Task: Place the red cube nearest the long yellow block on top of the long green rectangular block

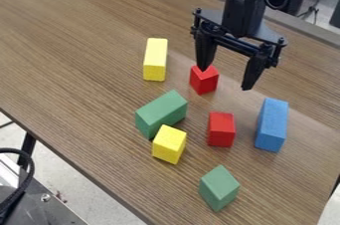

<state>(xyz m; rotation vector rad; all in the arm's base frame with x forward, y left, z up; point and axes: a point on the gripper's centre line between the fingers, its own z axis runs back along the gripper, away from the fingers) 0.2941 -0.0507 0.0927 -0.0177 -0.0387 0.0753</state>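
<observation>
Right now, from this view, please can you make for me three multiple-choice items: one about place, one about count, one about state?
1. Which block lies lowest in the picture?
A) the blue block
B) the longer yellow block
C) the smaller green block

2. How many blocks are red?
A) one
B) two
C) four

3. How does the claw stand?
A) open
B) fully shut
C) shut on a block

Right letters:
1. C: every other block sits higher up in the picture.
2. B: there is an upper red block and a lower red block.
3. A: a wide gap shows between its two tips.
</observation>
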